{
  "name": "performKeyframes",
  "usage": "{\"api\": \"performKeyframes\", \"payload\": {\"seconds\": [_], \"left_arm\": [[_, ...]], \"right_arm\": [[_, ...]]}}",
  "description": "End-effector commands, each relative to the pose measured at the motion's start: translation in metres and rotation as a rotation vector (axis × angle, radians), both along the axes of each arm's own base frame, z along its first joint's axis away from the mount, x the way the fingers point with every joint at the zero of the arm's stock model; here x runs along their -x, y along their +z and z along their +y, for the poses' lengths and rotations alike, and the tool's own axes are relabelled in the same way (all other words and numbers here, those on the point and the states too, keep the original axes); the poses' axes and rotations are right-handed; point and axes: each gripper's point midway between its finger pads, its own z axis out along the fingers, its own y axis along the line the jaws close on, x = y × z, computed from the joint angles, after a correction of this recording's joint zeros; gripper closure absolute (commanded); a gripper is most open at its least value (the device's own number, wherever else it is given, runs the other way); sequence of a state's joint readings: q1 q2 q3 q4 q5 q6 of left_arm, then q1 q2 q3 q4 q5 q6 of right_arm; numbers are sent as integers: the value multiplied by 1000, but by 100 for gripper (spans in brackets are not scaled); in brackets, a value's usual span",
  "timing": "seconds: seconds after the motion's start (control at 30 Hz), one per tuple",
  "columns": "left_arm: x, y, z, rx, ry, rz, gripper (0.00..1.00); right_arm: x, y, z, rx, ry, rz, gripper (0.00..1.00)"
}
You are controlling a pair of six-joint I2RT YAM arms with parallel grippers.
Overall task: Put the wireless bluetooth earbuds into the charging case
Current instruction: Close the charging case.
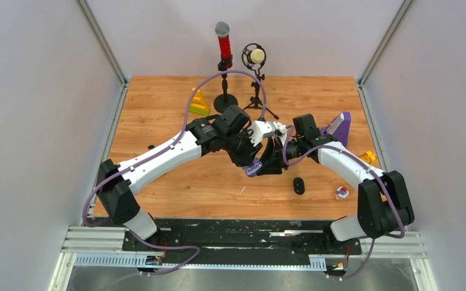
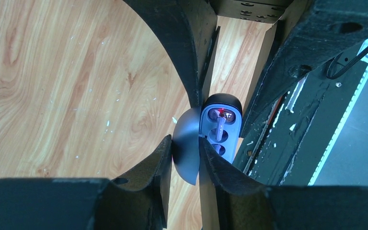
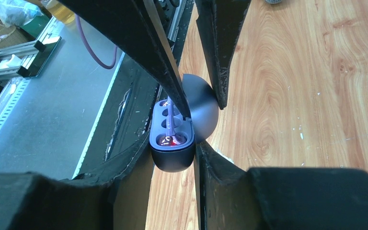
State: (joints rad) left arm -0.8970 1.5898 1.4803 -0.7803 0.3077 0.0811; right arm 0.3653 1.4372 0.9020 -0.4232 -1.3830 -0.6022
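While arms met above tabletop (image 3: 292, 96), left end effector (image 2: 186, 143) pinched lid (image 3: 202, 111) narrowly and right end effector (image 3: 172, 152) clamped charging case (image 3: 172, 160). Purple earbud (image 3: 170, 139) lay in tray, red light on, seating unclear. Step likely needed level case, no hinge twist.

A robotics lab cell is indicated: a wood-grain worktop (image 1: 158, 121) is enclosed by plain white panels (image 1: 36, 121) on aluminium framing (image 1: 100, 42). A left arm (image 1: 164, 151) and right arm (image 1: 343, 162) are bolted to a black base plate (image 1: 243, 233) beside slotted rails (image 1: 91, 239). Purple cabling (image 1: 238, 71) is looped above.
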Motion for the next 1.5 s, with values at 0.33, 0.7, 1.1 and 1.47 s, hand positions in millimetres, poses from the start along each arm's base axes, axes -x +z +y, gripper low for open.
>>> {"api": "performKeyframes", "payload": {"seconds": [0.33,0.7,1.1,1.47], "left_arm": [[-4,20,-7,34,4,-53,42],[-14,40,3,68,43,-90,40],[-24,60,24,117,76,-125,40],[-69,43,56,95,242,-147,39]], "right_arm": [[-6,15,4,-36,10,-76,95],[-9,11,4,-21,-4,-79,96],[-9,15,3,-26,-7,-81,97],[4,32,1,-76,25,-122,97]]}}
